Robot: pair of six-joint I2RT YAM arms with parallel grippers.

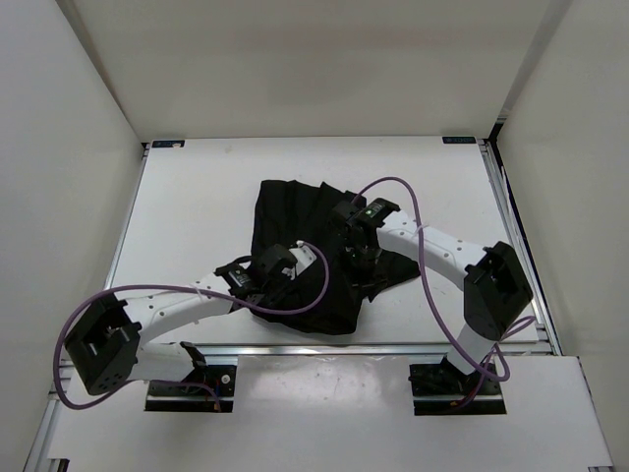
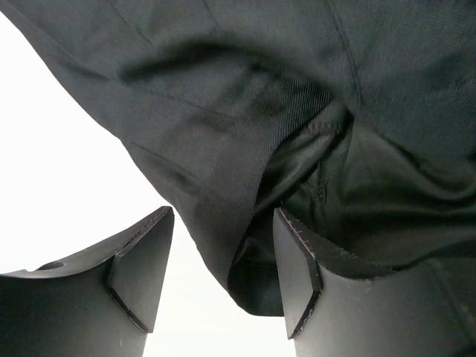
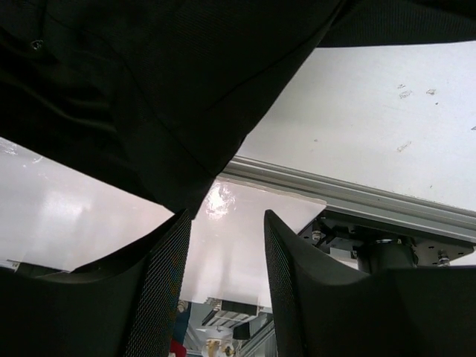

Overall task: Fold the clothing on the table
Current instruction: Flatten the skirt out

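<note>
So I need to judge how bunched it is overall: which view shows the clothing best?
The top external view: the clothing shows nearly its whole outline on the table, except where the left arm and right arm cross it. The left wrist view gives only a close-up fold, the right wrist view only a dark edge.

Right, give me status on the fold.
Left gripper open, clothing fold between its jaws, unpinched. Right gripper open, empty, at the clothing's edge. Clothing rumpled on table, not folded. Nothing seen in the way.
</note>
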